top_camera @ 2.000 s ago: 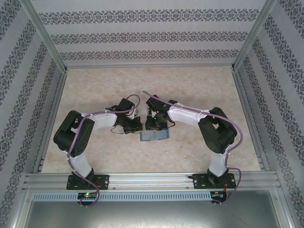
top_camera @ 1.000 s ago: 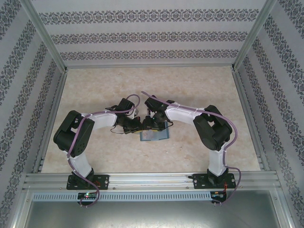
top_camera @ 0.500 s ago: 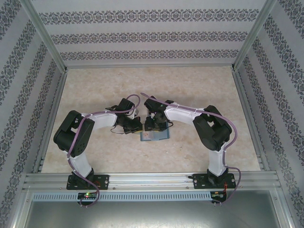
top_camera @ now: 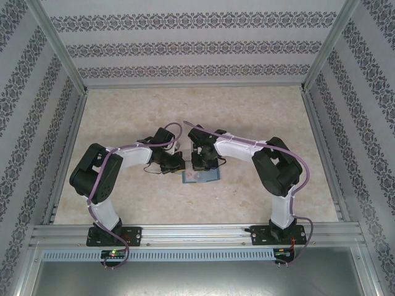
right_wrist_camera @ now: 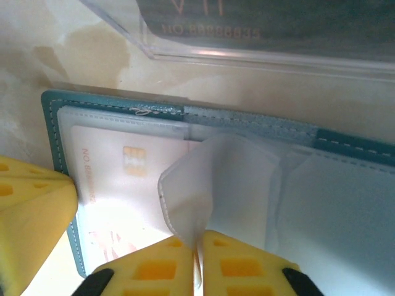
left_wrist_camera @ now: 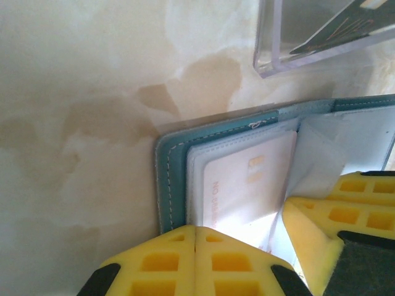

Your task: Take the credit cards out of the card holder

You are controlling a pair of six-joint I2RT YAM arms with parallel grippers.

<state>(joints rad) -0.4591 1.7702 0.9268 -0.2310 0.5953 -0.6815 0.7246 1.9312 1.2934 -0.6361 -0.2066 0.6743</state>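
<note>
The teal card holder (top_camera: 203, 176) lies open on the table between both arms. Its stitched border (left_wrist_camera: 170, 179) frames clear sleeves, and a pale credit card (left_wrist_camera: 247, 185) with a chip sits inside the left sleeve (right_wrist_camera: 117, 179). My left gripper (left_wrist_camera: 195, 229) is shut with nothing between its fingers, its tips resting at the holder's left edge (right_wrist_camera: 52, 123). My right gripper (right_wrist_camera: 199, 239) is nearly shut on a loose translucent sleeve page (right_wrist_camera: 210, 179) of the holder, which curls up from its tips. In the top view the two grippers (top_camera: 182, 167) (top_camera: 196, 170) meet over the holder.
A clear plastic piece (right_wrist_camera: 247, 55) lies just beyond the holder, with a dark printed card (right_wrist_camera: 247, 18) inside it; the same piece (left_wrist_camera: 271, 37) appears in the left wrist view. Marbled tabletop (top_camera: 197, 111) spreads all round, fenced by metal rails and patterned walls.
My right gripper's jaws have nearly closed on the sleeve page after shifting slightly over the holder. The left arm has stayed put, shut.
</note>
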